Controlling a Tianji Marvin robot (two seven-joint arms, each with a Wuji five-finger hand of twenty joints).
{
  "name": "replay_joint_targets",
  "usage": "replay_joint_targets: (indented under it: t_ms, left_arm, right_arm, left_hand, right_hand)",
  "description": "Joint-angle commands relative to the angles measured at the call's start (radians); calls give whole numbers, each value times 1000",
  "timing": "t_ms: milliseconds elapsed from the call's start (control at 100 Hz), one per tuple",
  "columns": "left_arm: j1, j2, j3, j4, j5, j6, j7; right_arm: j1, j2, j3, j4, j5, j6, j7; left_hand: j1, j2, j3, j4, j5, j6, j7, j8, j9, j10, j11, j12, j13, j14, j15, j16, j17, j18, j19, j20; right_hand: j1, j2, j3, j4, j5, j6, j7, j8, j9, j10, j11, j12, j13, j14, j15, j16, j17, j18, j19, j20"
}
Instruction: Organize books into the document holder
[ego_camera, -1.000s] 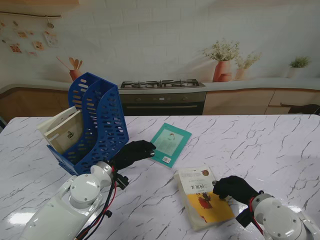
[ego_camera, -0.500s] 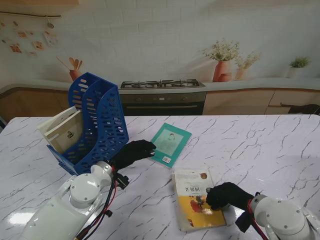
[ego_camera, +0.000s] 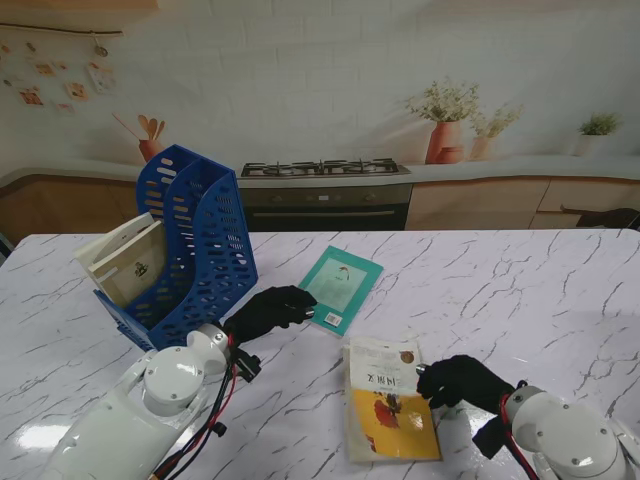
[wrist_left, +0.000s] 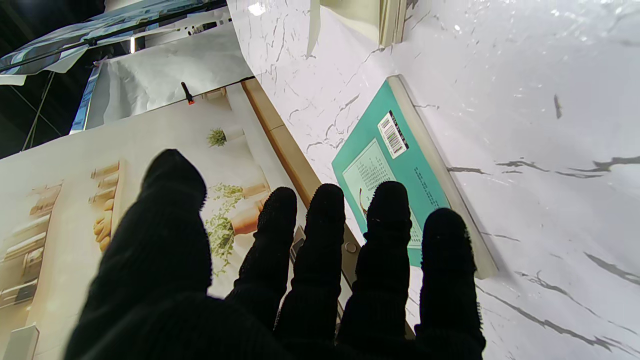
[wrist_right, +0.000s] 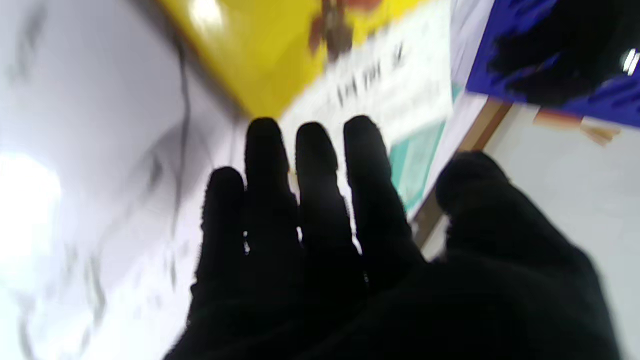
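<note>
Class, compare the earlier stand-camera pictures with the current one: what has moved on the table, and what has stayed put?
The yellow book was turned by the right robot hand and slid slightly to the left, so it now lies almost square instead of slanted. That hand rests at its right edge without gripping it. The left robot hand, the teal book and the blue holder stayed roughly where they were.

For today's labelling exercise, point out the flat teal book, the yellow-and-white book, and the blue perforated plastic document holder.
teal book (ego_camera: 342, 284), stand view, cover centre
yellow-and-white book (ego_camera: 388, 410), stand view, cover middle
blue document holder (ego_camera: 212, 240), stand view, perforated side wall
</note>
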Motion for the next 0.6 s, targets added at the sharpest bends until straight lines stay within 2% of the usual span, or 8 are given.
replay_joint_targets:
  t_ms: [0, 20, 110, 230, 350, 380, 440, 590]
  left_arm:
    - [-10, -8, 10, 10, -4, -8, -11]
    - [-12, -8, 11, 10, -5, -1, -13]
    - [-19, -13, 18, 14, -16, 24, -12]
    - [-23, -13, 21, 6, -27, 83, -22]
    - [-27, -15, 31, -3, -42, 146, -35]
    - [-30, -16, 35, -2, -47, 160, -37]
    - [-37, -19, 45, 1, -53, 188, -39]
    - [-60, -30, 72, 29, -91, 236, -45]
  right_arm:
    - [7, -20, 6, -27, -35, 18, -19]
    - [11, -22, 6, -28, -51, 27, -31]
    - [45, -26, -1, -16, -107, 61, -57]
    - [107, -25, -30, 25, -150, 111, -66]
    - [175, -19, -73, 84, -184, 149, -53]
    - [187, -15, -82, 94, -192, 158, -41]
    - [209, -10, -101, 108, -198, 190, -23]
    - [250, -3, -138, 146, -215, 224, 0]
  left_hand:
    - [-17, -60, 88, 19, -4, 27, 11, 10, 20, 20, 33, 18, 37, 17, 45, 8, 70, -28, 96, 46]
    - [-22, -68, 97, 16, -13, 38, 5, 7, 16, 24, 40, 22, 45, 13, 58, 13, 102, -38, 116, 52]
    - [-26, -88, 104, 13, -17, 69, 2, 6, 7, 47, 47, 24, 77, 20, 82, 18, 193, -54, 151, 57]
    - [-49, -91, 101, 6, -15, 116, 6, 10, 25, 94, 44, 4, 125, 37, 116, 15, 299, -68, 188, 46]
    - [-58, -65, 43, 3, 31, 165, 8, 12, 98, 139, 54, -51, 217, 71, 163, -15, 429, -43, 252, -8]
    - [-42, -51, 2, 8, 37, 172, 4, 6, 101, 145, 63, -67, 224, 76, 173, -37, 444, -49, 266, -45]
    - [-37, -48, -7, 9, 41, 185, -2, 1, 109, 154, 66, -70, 239, 86, 179, -40, 475, -45, 267, -55]
    - [-30, -37, -26, 11, 63, 223, -55, -42, 113, 181, 58, -91, 253, 106, 187, -57, 509, -35, 269, -80]
  right_hand:
    - [-26, -47, 23, 9, -16, -54, 2, 34, 13, -7, 23, 24, 29, 18, 37, 28, 50, 383, 72, 65]
    - [-48, -64, 44, 14, -32, -56, -13, 47, 1, -7, 27, 33, 38, 18, 58, 41, 86, 383, 110, 101]
    - [-84, -122, 71, 13, -89, -43, -59, 58, -48, -2, 28, 39, 50, 3, 116, 68, 159, 375, 191, 161]
    - [-123, -177, 86, 8, -123, -20, -88, 57, -73, 5, 37, 44, 56, -3, 145, 75, 248, 369, 264, 201]
    - [-159, -198, 93, 4, -138, 28, -100, 56, -84, 28, 46, 46, 70, 2, 151, 70, 289, 374, 281, 203]
    - [-170, -197, 95, 3, -139, 52, -103, 56, -83, 42, 47, 41, 79, 7, 144, 62, 289, 379, 275, 198]
    - [-187, -202, 99, 0, -140, 109, -114, 55, -81, 83, 50, 26, 93, 25, 129, 46, 294, 406, 250, 182]
    - [-203, -199, 92, -3, -123, 176, -127, 51, -53, 135, 70, -28, 149, 30, 118, 20, 343, 390, 251, 159]
